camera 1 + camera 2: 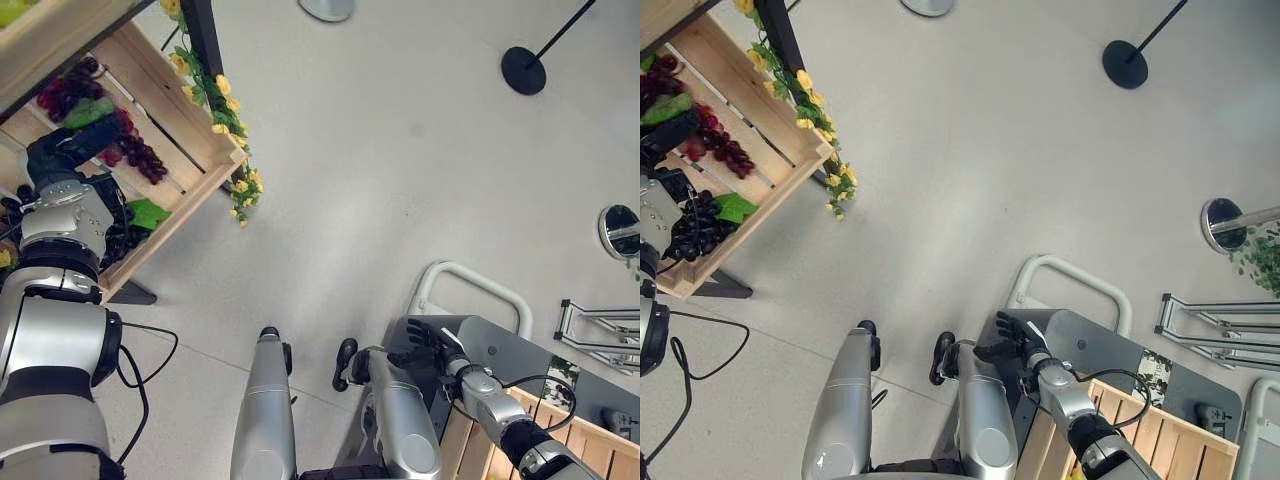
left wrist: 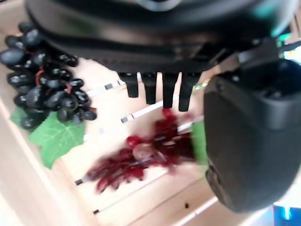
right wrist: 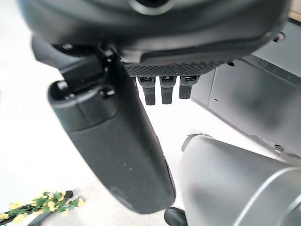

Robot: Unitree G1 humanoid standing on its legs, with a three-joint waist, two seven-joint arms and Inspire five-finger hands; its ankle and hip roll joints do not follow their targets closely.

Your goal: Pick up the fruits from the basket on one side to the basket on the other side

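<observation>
A wooden crate [image 1: 185, 120] at the upper left holds a bunch of red grapes [image 1: 140, 155], a bunch of black grapes [image 1: 695, 230] and green leaves [image 1: 150, 212]. My left hand [image 1: 60, 150] reaches into this crate. In the left wrist view its fingers [image 2: 155, 89] are straight and its thumb [image 2: 249, 141] stands apart, hovering over the red grapes [image 2: 141, 155] without touching them; the black grapes [image 2: 47, 89] lie to one side. My right hand [image 1: 425, 340] hangs open and empty over a grey cart, beside a second wooden crate [image 1: 1140, 430] at the lower right.
Yellow flowers [image 1: 235, 130] trail along the left crate's edge. The grey cart [image 1: 510, 355] has a white handle [image 1: 470, 285]. A black stand base [image 1: 523, 70] and a chrome post [image 1: 620, 230] stand on the grey floor, with open floor between the crates.
</observation>
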